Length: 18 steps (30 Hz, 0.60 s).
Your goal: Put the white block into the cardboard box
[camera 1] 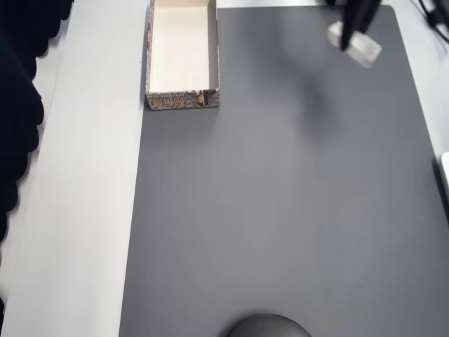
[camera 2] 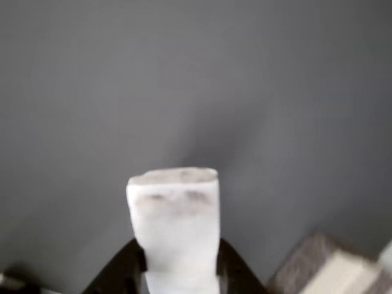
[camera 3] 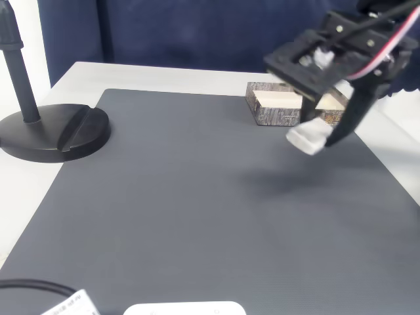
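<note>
Grasping the white block (camera 3: 307,139) above the grey mat (camera 3: 197,197), the end effector (camera 3: 321,131) hangs near the cardboard box (camera 3: 279,108), right of it.

A large grey mat (camera 1: 280,196) is seen covering most of the white desk (camera 1: 84,210). The cardboard box (camera 1: 182,100) is placed at the top edge, astride the mat's left border, its cream inside open and its printed end wall turned toward the bottom of the picture. At the top right, the white block (camera 1: 365,48) is gripped between the dark fingers of the gripper (camera 1: 349,38), tilted, well apart from the box. A dark rounded base (camera 1: 268,326) is cut by the bottom edge, and dark cloth (camera 1: 17,105) lies along the left side.
</note>
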Motion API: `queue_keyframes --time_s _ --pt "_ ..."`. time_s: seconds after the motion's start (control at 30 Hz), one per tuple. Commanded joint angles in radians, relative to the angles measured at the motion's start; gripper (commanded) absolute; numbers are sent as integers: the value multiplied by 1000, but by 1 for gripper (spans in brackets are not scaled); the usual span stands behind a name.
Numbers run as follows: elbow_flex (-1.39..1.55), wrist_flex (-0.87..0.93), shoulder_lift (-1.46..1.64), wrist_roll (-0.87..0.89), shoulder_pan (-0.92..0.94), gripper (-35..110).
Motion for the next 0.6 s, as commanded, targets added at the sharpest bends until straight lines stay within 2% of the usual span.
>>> queue_keyframes --time_s 0.0,0.3,0.57 --pt "-127 3 -11 -130 150 -2" --pt "-311 -8 -164 -206 402 -2" --pt "-476 -8 -368 -178 555 -2"
